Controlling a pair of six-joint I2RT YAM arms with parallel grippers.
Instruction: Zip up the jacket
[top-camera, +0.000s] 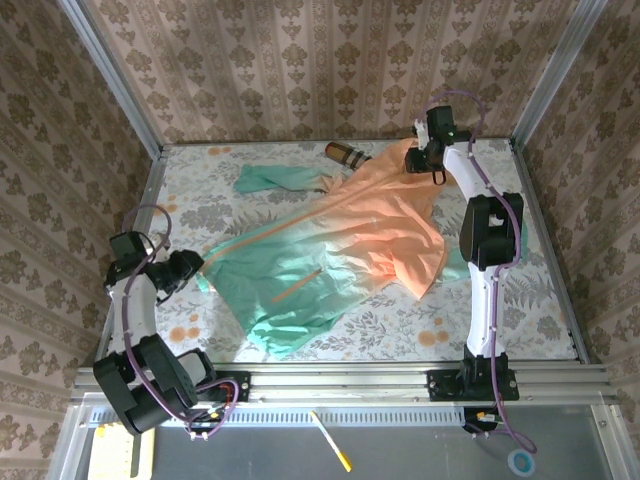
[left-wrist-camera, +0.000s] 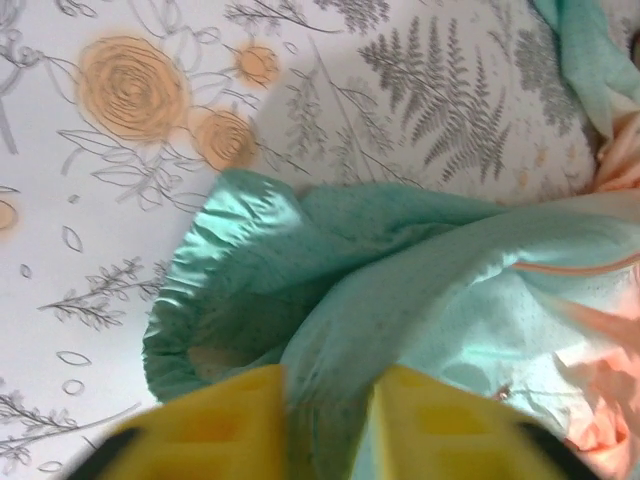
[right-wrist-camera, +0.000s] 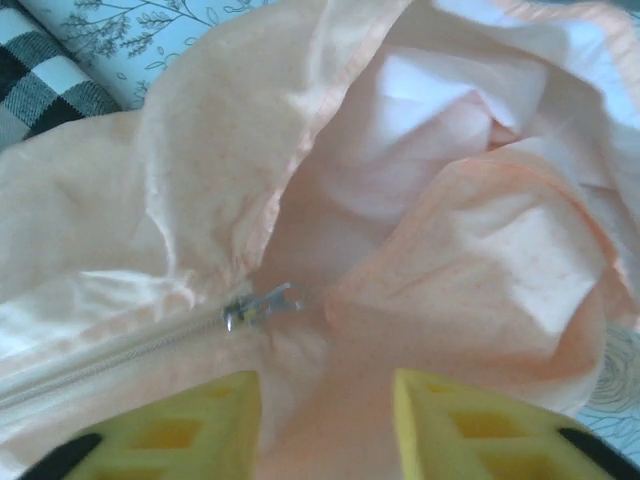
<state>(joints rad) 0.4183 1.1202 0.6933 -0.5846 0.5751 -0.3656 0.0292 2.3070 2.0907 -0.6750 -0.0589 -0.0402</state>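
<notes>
Finishing the zip, looks like: jacket (top-camera: 340, 235) spread on surface (top-camera: 500, 300), pull (right-wrist-camera: 262, 303) up in the orange part. Right jaws half-open behind pull, left jaws half-open over hem (left-wrist-camera: 250, 260) (neither gripping). Next probably needs a regrip if teeth remain.

The top camera sits high up, above and behind the two arms. It looks down on the whole table (top-camera: 400, 330) from far away, and the arm bases are at the bottom of its view. The left wrist camera looks from very close at the green hem of the jacket (left-wrist-camera: 420, 290), with the left gripper (left-wrist-camera: 330, 385) at the bottom. The right wrist camera looks from very close at the orange part by the zipper pull (right-wrist-camera: 262, 305), with the right gripper (right-wrist-camera: 322, 385) at the bottom. The top view shares both spots: the green hem at the near left, the orange end at the far right.
</notes>
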